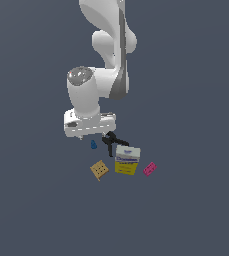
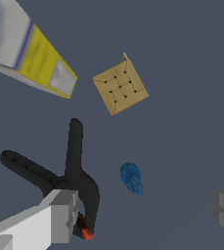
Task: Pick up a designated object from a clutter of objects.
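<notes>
The designated object, a tiny blue cone-shaped piece (image 2: 131, 178), lies free on the dark table (image 2: 182, 73), touching nothing; in the exterior view it appears just below the gripper (image 1: 93, 136), toward that view's left of the black clamp (image 1: 114, 142). In the wrist view the piece sits between the two fingers (image 2: 59, 217), which are spread wide and hold nothing, though it lies nearer the clamp-side finger than the opposite one. The black clamp (image 2: 69, 176) is the nearest neighbour: its handles splay just beside the piece, and its red-tipped end lies close against one finger. Farther out are the tan holed square (image 2: 120, 88) and the white-yellow-blue box (image 2: 30, 49); the pink brick (image 1: 149, 169) lies well apart on the far side of the box, toward the exterior view's right. The step in hand is judged to be the approach, with the open gripper lowered over the target but not yet closed on it. The next move would call for centring the piece between the fingers, completing the descent and closing, while keeping the near finger from catching the clamp.
</notes>
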